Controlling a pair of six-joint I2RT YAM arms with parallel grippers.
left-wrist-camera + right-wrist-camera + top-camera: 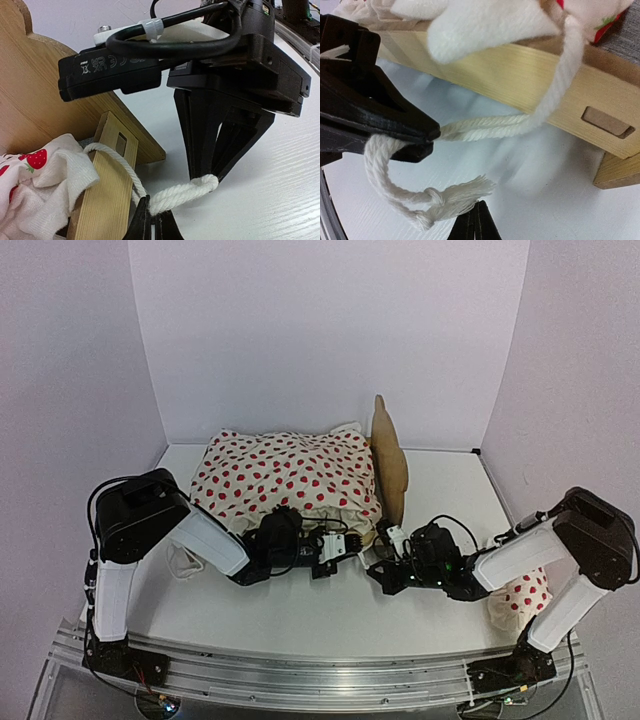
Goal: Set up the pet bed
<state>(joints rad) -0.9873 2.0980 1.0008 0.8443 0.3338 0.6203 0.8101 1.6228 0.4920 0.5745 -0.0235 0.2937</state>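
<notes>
The pet bed (388, 455) lies at the back with its plywood headboard upright and a red-dotted duvet (285, 480) heaped on it. A white rope (175, 197) loops round the bed's wooden rail (107, 185). My left gripper (152, 220) is shut on that rope beside the rail. My right gripper (475, 215) is shut, its tips pinching the rope's frayed, knotted end (465, 192). In the top view the left gripper (338, 545) and the right gripper (378, 573) meet tip to tip in front of the bed's corner.
A small red-dotted pillow (525, 595) lies under my right forearm near the right wall. White walls close the table at the back and on both sides. An aluminium rail (320, 670) runs along the near edge.
</notes>
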